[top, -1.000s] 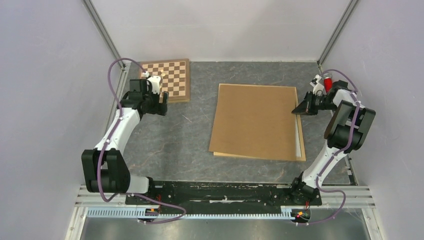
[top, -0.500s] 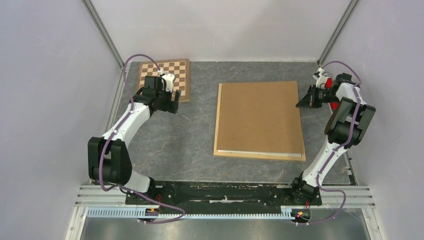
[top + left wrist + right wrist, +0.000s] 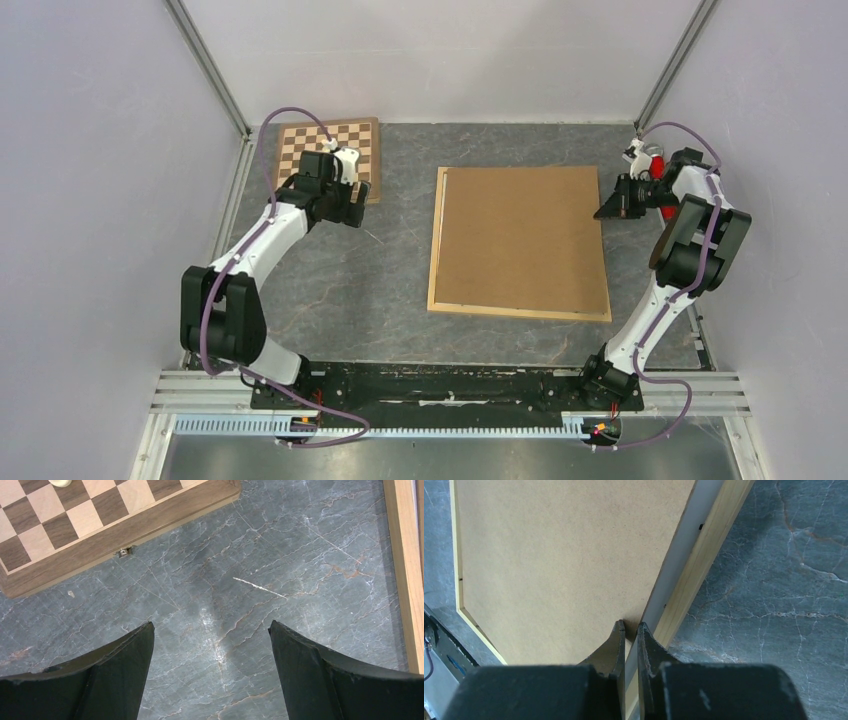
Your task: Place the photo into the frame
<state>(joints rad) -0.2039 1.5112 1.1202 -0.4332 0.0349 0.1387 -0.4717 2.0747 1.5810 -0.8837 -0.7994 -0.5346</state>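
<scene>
The frame (image 3: 437, 240) lies flat on the grey marbled bench (image 3: 350, 280), toward 3 o'clock of the bench's middle in the top view. It holds a plain brown backing board (image 3: 520, 235), which fills almost the whole opening. In the right wrist view a narrow white strip (image 3: 684, 550) shows between the board's edge and the frame's pale wood rim. The photo cannot be seen; the board covers whatever lies under it.

A checkered chessboard (image 3: 330, 150) sits at 11 o'clock, well apart from the frame.

The left pincer (image 3: 211, 630) stands spread wide and holds nothing. It hangs over bare bench just at 5 o'clock of the chessboard, with the frame's left rail at the edge of its wrist view.

The right pincer (image 3: 630, 625) is closed to a thin slit. Its tips sit at the board's right edge, at about 2 o'clock of the frame; whether they touch or grip the board cannot be told.
</scene>
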